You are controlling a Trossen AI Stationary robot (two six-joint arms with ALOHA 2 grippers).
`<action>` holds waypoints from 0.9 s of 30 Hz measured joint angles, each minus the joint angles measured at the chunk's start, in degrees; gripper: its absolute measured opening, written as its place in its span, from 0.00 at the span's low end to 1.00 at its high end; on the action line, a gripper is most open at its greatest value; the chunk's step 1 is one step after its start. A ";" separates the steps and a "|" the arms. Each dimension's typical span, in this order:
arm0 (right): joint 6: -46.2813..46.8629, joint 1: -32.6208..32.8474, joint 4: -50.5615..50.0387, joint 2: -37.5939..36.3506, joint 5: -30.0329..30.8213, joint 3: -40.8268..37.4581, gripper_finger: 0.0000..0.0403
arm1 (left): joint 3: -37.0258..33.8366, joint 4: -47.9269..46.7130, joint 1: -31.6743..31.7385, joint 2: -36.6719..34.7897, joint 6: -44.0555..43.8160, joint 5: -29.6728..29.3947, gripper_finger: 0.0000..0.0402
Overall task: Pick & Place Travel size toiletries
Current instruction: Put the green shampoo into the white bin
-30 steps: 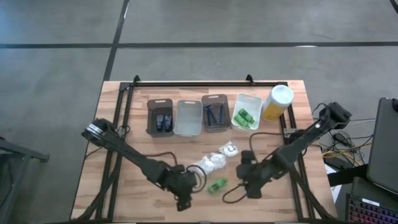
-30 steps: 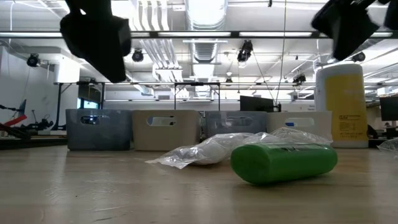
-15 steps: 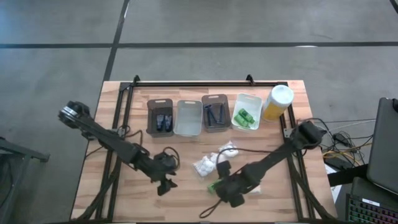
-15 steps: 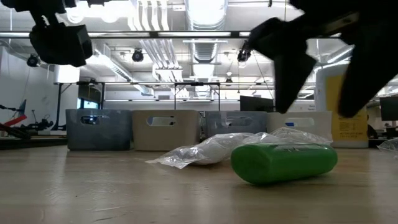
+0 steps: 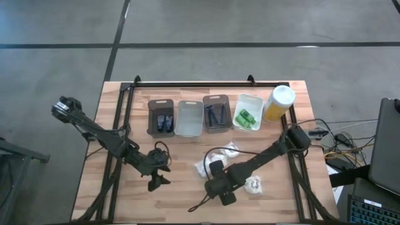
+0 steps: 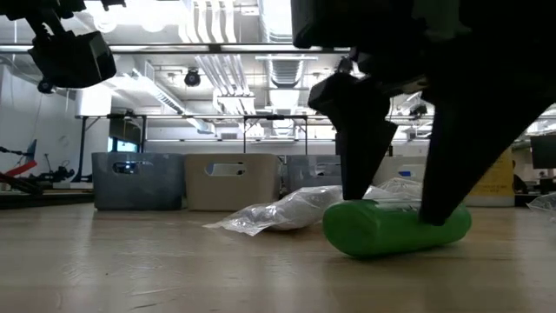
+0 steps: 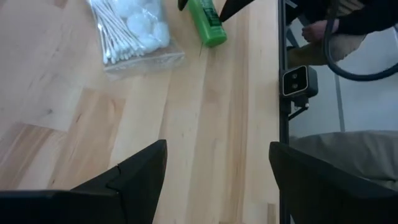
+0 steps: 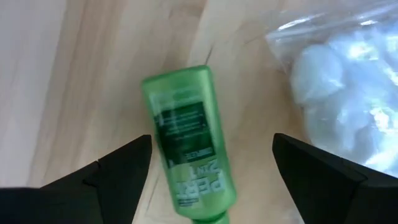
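A small green bottle (image 8: 186, 149) lies on its side on the table, also seen in the low view (image 6: 395, 233) and the left wrist view (image 7: 207, 22). My right gripper (image 8: 212, 140) is open and low over it (image 6: 401, 213). One finger stands on each long side of the bottle, with a gap showing beside each. In the high view the right gripper (image 5: 220, 189) hides the bottle. A clear sachet of cotton swabs (image 7: 134, 31) lies flat beside the bottle (image 5: 204, 165). My left gripper (image 7: 217, 146) is open, raised, and off to the left (image 5: 156, 180).
Four bins stand in a row at the far side: a dark bin with navy packets (image 5: 161, 117), a clear bin (image 5: 189, 119), a dark bin with razors (image 5: 216, 114) and a white bin with green bottles (image 5: 247, 112). A yellow bottle (image 5: 278, 103) stands to their right. Two more sachets (image 5: 231, 149) (image 5: 253, 184) lie nearby.
My right gripper has moved toward the table's left and come down until its open fingers stand on either side of the green bottle. My left gripper has drawn away toward the table's left and risen. The bottle and sachets have stayed where they were.
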 joint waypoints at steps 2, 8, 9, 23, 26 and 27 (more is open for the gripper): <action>-1.10 -0.24 0.04 0.68 -1.91 -0.04 0.82 | -0.05 -0.10 -0.06 -0.08 0.08 0.01 0.71; -3.41 -0.31 -0.75 2.83 -6.84 0.04 0.75 | -0.05 -0.15 -0.17 -0.08 0.43 0.01 0.71; -3.32 -0.31 -0.82 2.94 -6.79 0.07 0.73 | -0.05 -0.09 -0.17 -0.08 0.42 0.01 0.71; -0.04 -0.55 -5.82 1.21 -6.72 -0.13 0.34 | -0.05 0.04 -0.17 -0.03 -1.39 -3.68 0.71; 3.92 -0.55 -7.05 0.25 -6.69 -0.15 0.30 | -0.05 0.03 -0.17 -0.03 -1.57 -3.97 0.71; 6.01 -0.53 -7.13 -0.42 -6.66 -0.15 0.30 | -0.05 0.05 -0.17 -0.03 -1.58 -4.01 0.71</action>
